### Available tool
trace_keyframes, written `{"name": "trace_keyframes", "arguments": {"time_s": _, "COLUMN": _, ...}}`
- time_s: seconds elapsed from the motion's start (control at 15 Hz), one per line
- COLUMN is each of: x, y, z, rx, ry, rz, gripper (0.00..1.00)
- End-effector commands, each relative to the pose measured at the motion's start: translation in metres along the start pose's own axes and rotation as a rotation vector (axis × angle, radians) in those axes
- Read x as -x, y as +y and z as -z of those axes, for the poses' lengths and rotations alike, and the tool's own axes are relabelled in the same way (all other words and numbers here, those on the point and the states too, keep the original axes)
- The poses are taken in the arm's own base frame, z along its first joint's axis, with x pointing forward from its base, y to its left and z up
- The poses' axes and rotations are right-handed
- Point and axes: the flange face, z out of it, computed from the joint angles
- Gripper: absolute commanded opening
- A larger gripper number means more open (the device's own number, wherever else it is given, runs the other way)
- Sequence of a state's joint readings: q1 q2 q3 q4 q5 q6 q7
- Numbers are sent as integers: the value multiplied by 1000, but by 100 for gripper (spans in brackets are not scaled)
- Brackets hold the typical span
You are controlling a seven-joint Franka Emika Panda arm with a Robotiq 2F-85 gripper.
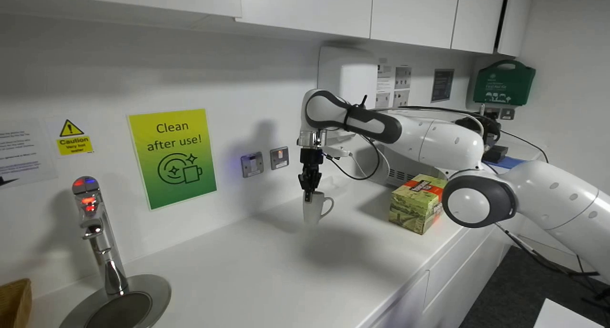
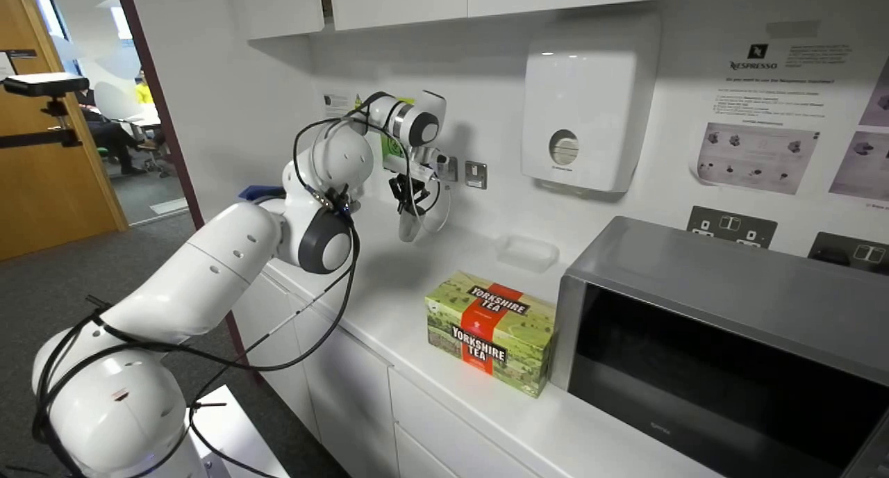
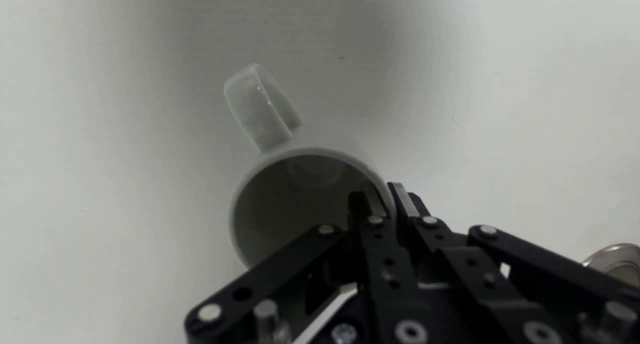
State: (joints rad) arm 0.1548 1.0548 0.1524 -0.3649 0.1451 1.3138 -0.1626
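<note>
Spreading beneath a mug (image 1: 314, 214), white counter (image 1: 238, 266); elsewhere, grey microwave (image 2: 715, 360), dark floor (image 2: 118, 266).

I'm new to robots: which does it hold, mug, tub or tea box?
The mug: the gripper pinches its rim, while the tub and tea box stand apart.

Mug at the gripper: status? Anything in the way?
Gripper shut on mug, one finger inside. Mug mouth up, seemingly off the counter. Nothing else seen against it; tea box stands apart.
</note>
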Motion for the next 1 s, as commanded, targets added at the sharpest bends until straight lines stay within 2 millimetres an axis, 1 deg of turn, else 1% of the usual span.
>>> {"name": "trace_keyframes", "arguments": {"time_s": 0.0, "x": 7, "y": -11, "z": 20, "rx": 37, "ry": 0, "rz": -12, "gripper": 2}}
{"name": "trace_keyframes", "arguments": {"time_s": 0.27, "x": 13, "y": -2, "z": 28, "rx": 10, "ry": -2, "rz": -23, "gripper": 2}}
{"name": "trace_keyframes", "arguments": {"time_s": 0.6, "x": 23, "y": 8, "z": 49, "rx": 46, "ry": 6, "rz": -55, "gripper": 2}}
{"name": "trace_keyframes", "arguments": {"time_s": 0.8, "x": 31, "y": 19, "z": 48, "rx": 12, "ry": -30, "rz": -84, "gripper": 2}}
{"name": "trace_keyframes", "arguments": {"time_s": 0.93, "x": 33, "y": 36, "z": 46, "rx": 13, "ry": -32, "rz": -136, "gripper": 2}}
